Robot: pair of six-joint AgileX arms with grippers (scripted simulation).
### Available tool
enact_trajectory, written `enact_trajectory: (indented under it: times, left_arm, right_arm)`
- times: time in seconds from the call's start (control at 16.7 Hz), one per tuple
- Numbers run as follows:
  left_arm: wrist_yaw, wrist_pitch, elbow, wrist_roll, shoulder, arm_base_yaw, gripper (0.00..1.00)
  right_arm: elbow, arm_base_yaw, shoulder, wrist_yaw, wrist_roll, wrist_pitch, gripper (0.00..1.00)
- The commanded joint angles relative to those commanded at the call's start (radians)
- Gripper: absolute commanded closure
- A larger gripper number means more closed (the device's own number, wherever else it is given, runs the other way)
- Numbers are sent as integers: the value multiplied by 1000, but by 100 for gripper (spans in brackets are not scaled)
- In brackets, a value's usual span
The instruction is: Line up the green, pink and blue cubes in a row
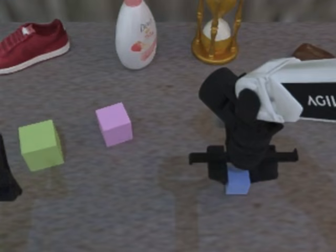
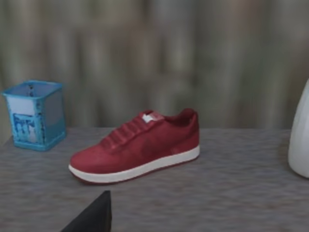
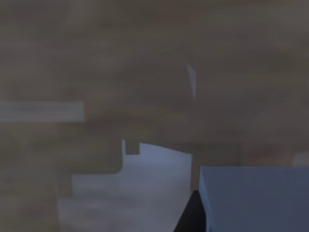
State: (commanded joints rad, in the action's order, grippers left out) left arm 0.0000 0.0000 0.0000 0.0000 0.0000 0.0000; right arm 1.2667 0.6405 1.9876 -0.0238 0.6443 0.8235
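R arm reaches in from the right; its pincer [image 1: 239, 176] sits right over the small periwinkle-blue matte cube [image 1: 238, 182] at near-right of the grey worktop [image 1: 157, 210]. Fingers are closed on it. Right wrist view shows the blue cube [image 3: 253, 198] close up. Large lime-green matte cube [image 1: 40, 145] at left, light pink-lilac matte cube [image 1: 114, 124] just right of it, apart. L arm parked at left edge, pincer [image 1: 6, 181] state unclear. Red sneaker [image 1: 31, 44] far left.
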Motion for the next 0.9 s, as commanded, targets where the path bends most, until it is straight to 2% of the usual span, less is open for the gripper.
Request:
enact_trajectory:
  times: [0.72, 0.9]
  left_arm:
    - [0, 0, 0, 0, 0, 0, 0]
    - [0, 0, 0, 0, 0, 0, 0]
  right_arm:
    - [0, 0, 0, 0, 0, 0, 2]
    - [0, 0, 0, 0, 0, 0, 0]
